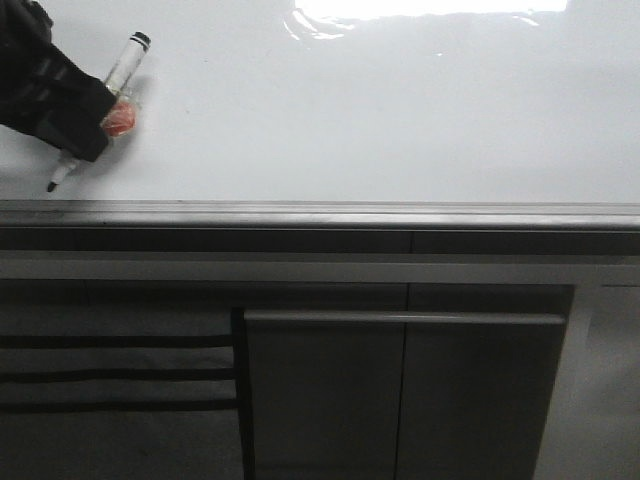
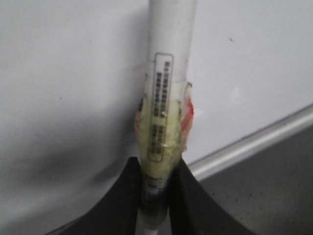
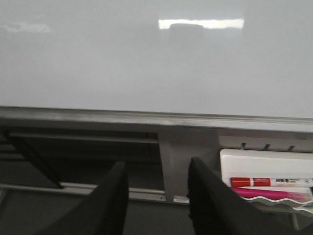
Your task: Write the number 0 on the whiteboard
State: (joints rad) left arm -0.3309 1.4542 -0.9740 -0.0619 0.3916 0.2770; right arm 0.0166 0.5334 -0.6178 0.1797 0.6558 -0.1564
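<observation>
The whiteboard [image 1: 380,110] is a large glossy white board with a grey edge rail [image 1: 320,213]; it also shows in the left wrist view [image 2: 63,73] and the right wrist view [image 3: 146,63]. No number 0 shows on it. My left gripper [image 1: 100,125] is shut on a white marker [image 1: 122,70] with yellowish and red tape; its black tip [image 1: 53,185] is at the board near the lower left. In the left wrist view the marker [image 2: 168,73] runs up between the jaws of the left gripper [image 2: 155,196]. My right gripper [image 3: 157,191] is open and empty, above the rail.
Dark grey cabinet panels [image 1: 400,400] stand below the rail. A white tray [image 3: 266,166] with a red-labelled marker [image 3: 264,181] and a pink marker [image 3: 276,194] sits to the right of my right gripper. Glare lies on the board's top [image 1: 420,15].
</observation>
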